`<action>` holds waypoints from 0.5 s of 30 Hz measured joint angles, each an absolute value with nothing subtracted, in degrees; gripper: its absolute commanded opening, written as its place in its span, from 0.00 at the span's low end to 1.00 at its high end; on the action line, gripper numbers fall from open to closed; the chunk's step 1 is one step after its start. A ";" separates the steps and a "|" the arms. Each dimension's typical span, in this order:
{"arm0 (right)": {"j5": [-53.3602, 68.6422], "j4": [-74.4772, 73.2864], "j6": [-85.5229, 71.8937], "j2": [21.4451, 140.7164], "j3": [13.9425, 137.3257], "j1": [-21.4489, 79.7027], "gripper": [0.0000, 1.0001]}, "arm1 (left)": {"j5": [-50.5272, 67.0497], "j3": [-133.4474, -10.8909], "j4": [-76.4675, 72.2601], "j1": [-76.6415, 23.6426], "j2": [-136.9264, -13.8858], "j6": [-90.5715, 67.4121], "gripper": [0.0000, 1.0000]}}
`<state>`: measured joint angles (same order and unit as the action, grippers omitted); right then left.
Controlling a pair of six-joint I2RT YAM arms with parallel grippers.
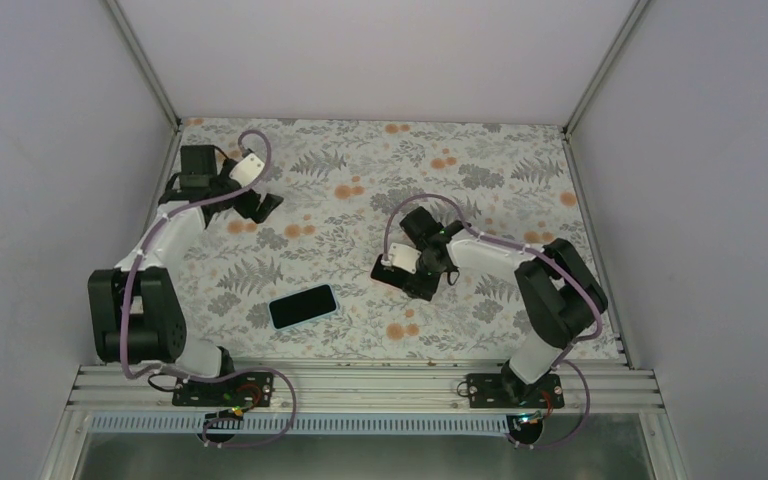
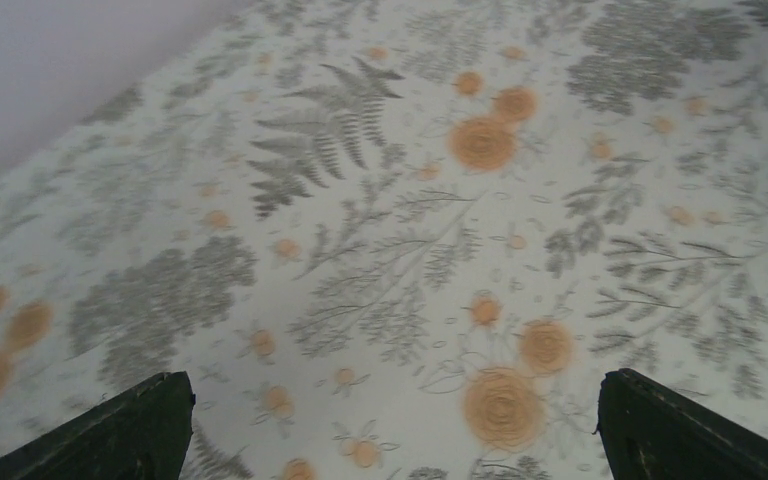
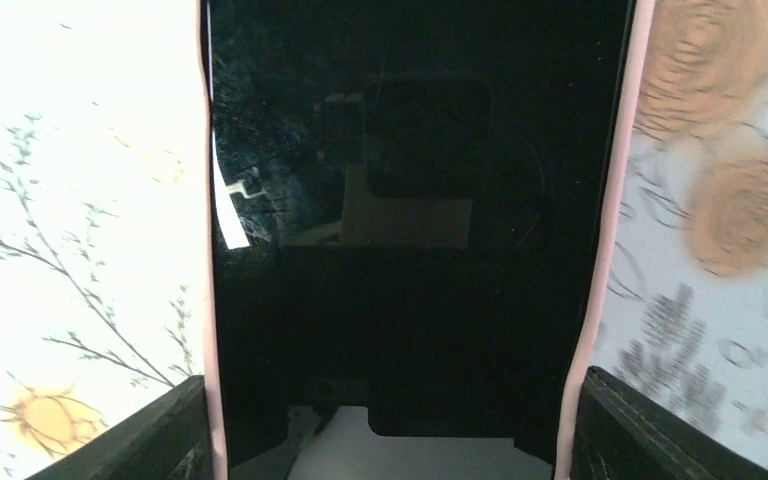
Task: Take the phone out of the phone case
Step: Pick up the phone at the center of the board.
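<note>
Right gripper jaws part-way wide, astride phone: fingertips just beside pink case rim either side; clamped. Left gripper jaws wide, above floral bench, far left. Top view: pale-rimmed phone flat by bench's near edge, between arm bases, left of right gripper, apart from it; same phone or not, cannot tell.

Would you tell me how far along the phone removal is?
Done: nothing; the phone still sits in its case. In hand: the right tool grips it. Remaining: peel the case, lift the phone out; the left tool hangs open aside.
</note>
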<state>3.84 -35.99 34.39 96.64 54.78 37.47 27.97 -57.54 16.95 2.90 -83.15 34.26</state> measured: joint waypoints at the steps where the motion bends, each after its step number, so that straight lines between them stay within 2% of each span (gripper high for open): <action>1: 3.29 -35.97 34.39 96.05 54.70 37.43 0.58 | 29.02 -59.09 19.27 2.72 -84.25 34.85 1.00; 9: 0.45 -35.48 34.28 89.38 56.80 37.45 0.56 | 37.69 -73.36 39.97 -4.82 -96.84 39.44 1.00; 15: -0.75 -33.93 34.24 88.95 60.53 37.54 0.56 | 45.89 -85.80 50.48 -9.28 -107.15 39.57 0.98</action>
